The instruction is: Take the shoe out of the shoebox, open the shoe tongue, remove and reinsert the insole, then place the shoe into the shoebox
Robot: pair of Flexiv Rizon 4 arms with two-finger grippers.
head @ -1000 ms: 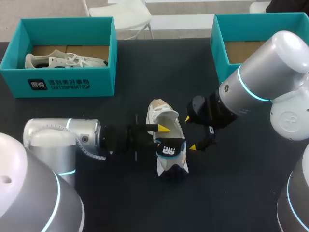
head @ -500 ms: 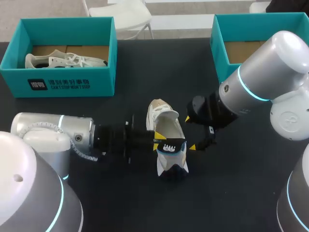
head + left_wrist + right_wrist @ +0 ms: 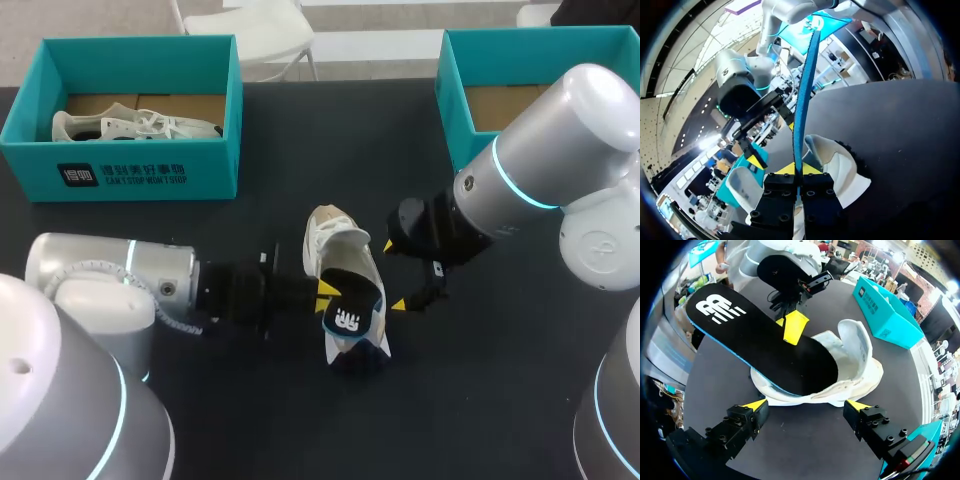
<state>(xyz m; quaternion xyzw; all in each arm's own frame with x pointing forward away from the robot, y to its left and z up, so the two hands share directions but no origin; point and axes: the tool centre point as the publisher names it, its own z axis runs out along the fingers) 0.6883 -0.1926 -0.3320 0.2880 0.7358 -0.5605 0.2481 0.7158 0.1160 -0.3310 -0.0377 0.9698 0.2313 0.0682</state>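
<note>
Right now the left fingers [image 3: 328, 288] are clamping the insole [image 3: 350, 300] edge-on, its long axis running along the shoe [image 3: 335, 240] mid-surface [image 3: 260, 140] (one end tucked inside, printed end raised), while the right fingers [image 3: 401, 303] are standing spread, beside the shoe.

The shoe [image 3: 330, 240] at mid-table is hemmed in, with the left gripper [image 3: 326, 296] against one side and the wide-spread right gripper [image 3: 393, 274] just beside the other. The insole [image 3: 348, 305] slants up out of its opening. The table [image 3: 330, 140] shows bare between the left shoebox [image 3: 130, 175] and the right shoebox [image 3: 452, 100].
</note>
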